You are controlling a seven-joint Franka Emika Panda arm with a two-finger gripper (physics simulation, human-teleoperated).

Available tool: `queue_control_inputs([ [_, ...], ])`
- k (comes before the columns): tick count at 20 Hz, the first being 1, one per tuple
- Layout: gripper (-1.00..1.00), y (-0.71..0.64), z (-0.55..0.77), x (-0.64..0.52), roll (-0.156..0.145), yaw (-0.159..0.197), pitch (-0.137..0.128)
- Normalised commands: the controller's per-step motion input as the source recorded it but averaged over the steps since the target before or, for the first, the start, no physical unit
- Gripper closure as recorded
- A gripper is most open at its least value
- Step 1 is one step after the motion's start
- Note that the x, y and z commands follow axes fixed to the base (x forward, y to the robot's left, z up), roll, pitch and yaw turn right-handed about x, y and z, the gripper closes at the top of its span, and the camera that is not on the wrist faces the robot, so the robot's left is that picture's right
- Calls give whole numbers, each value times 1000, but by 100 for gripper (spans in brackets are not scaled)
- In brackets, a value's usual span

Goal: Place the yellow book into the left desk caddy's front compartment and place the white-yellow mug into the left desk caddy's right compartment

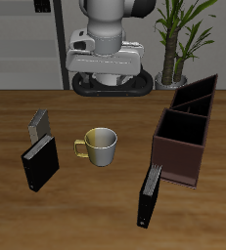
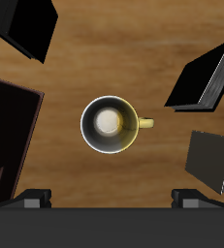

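The white-yellow mug (image 1: 100, 145) (image 2: 109, 124) stands upright in the middle of the table, its yellow handle (image 2: 144, 123) pointing toward the books. My gripper (image 1: 105, 68) (image 2: 112, 197) hangs high, straight above the mug, open wide and holding nothing. The small grey-tan yellow book (image 1: 39, 124) (image 2: 212, 160) stands farther back beside the mug. Two desk caddies are on the other side: a dark brown one (image 1: 183, 146) (image 2: 7, 136) close to the mug and a black one (image 1: 198, 96) behind it. I cannot tell which of them is the left caddy.
One large black book (image 1: 39, 161) (image 2: 203, 77) stands upright in front of the yellow book. A second black book (image 1: 150, 193) (image 2: 21, 24) stands on edge by the brown caddy's front corner, near the table's front edge. A potted plant (image 1: 178, 29) stands behind the table.
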Motion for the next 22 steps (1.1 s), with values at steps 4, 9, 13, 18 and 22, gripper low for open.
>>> queue_control_inputs([
  [4,-100,-327,-27,48,-26,4,-10],
  [9,-100,-628,-94,26,-41,-11,-22],
  [13,-100,-337,-132,-87,19,-11,-27],
  [18,-100,-588,-243,-124,-1,-6,-18],
  [22,-100,-467,-134,-141,-9,7,-20],
])
